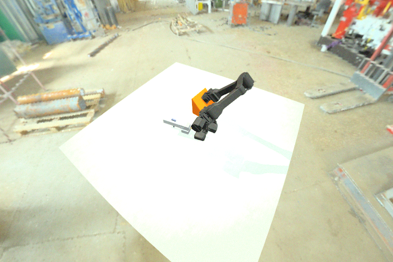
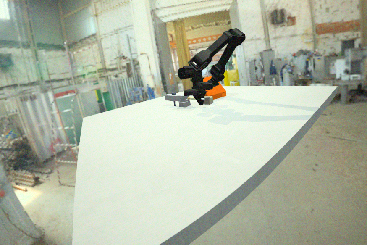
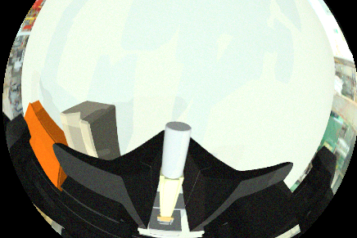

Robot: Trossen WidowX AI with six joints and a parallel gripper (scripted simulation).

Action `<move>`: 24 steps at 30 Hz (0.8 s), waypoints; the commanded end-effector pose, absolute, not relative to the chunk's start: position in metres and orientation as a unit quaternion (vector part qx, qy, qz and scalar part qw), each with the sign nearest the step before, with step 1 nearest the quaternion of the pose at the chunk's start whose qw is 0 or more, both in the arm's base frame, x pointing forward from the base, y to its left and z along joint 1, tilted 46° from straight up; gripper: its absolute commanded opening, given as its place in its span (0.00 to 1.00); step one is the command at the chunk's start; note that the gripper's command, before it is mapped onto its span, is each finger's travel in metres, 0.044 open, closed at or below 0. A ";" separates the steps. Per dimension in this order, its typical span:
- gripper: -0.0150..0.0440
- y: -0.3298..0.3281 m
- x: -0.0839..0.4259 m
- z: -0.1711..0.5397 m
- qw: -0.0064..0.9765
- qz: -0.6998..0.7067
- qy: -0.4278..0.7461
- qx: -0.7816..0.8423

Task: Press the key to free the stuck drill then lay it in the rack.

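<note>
My gripper [image 2: 201, 103] [image 3: 173, 136] is shut on the drill [image 3: 176, 145] [image 2: 192, 98], which has a light grey cylinder and a pale yellow taper with a small orange end. The drill lies level, its narrow end towards the grey holder [image 2: 176, 97] [image 1: 176, 123]. Whether that end is fully out of the holder I cannot tell. The blue key [image 2: 173, 93] [image 1: 173, 119] sits on top of the holder's beam. The taupe rack [image 2: 208, 100] [image 3: 106, 133] is on the table, just beyond the gripper in the exterior view and left of it in the wrist view. The arm hides it in the top view.
An orange wedge-shaped block [image 1: 197, 104] [image 2: 216, 91] [image 3: 46, 155] stands beside the arm's base. The white table [image 1: 190, 195] [image 2: 166, 159] carries everything. Its thick grey front edge [image 2: 237, 197] shows in the exterior view.
</note>
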State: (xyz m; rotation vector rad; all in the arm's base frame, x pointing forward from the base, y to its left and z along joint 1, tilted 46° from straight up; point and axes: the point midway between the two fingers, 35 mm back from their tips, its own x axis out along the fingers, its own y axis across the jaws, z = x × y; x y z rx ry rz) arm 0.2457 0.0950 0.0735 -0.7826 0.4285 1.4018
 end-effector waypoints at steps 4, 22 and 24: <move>0.25 0.102 0.244 0.081 0.675 0.621 0.192 -0.348; 0.25 0.106 0.239 0.090 0.676 0.621 0.192 -0.348; 0.25 0.106 0.239 0.091 0.676 0.621 0.192 -0.348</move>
